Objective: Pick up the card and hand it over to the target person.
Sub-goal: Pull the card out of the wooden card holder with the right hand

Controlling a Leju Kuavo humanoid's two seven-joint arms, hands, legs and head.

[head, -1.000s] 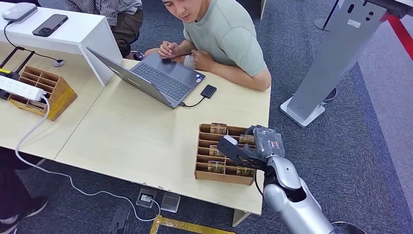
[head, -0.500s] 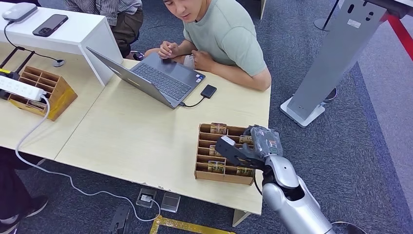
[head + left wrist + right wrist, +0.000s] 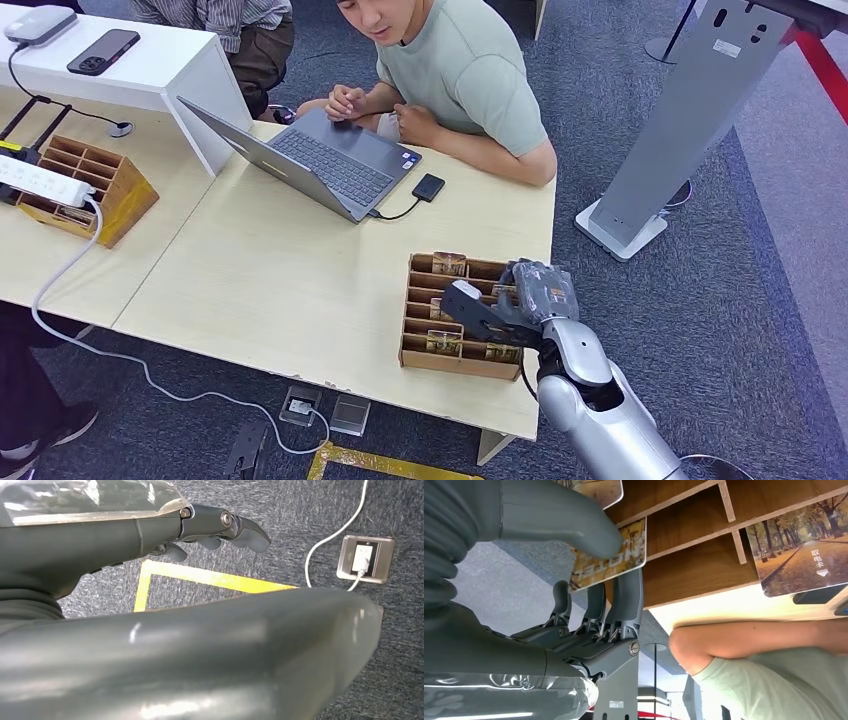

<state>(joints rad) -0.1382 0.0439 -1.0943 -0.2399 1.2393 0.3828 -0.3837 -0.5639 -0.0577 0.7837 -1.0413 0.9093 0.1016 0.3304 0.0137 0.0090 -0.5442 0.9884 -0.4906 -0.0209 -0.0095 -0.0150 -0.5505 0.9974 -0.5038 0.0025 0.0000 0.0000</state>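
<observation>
A wooden card box [image 3: 418,352] with several slots stands at the near right of the table, and picture cards [image 3: 447,263] stand in it. My right hand [image 3: 508,306] hangs over the box's right side. In the right wrist view the thumb [image 3: 569,515] presses the front of a card [image 3: 626,555] printed "HOTEL", the fingers [image 3: 624,597] lie behind it, and the card is pinched at the edge of the box [image 3: 694,567]. The person [image 3: 470,80] in a green shirt sits at the far side of the table. My left hand [image 3: 220,525] hangs over the floor, holding nothing.
An open laptop [image 3: 320,160] with a small black drive [image 3: 428,187] lies before the person. A second wooden box [image 3: 110,190] and a power strip [image 3: 40,180] sit at the left. A grey stand [image 3: 680,130] rises right of the table. A floor socket [image 3: 365,559] lies below.
My right hand has shifted slightly left and nearer over the box's right side. The person and the things on the table have not moved.
</observation>
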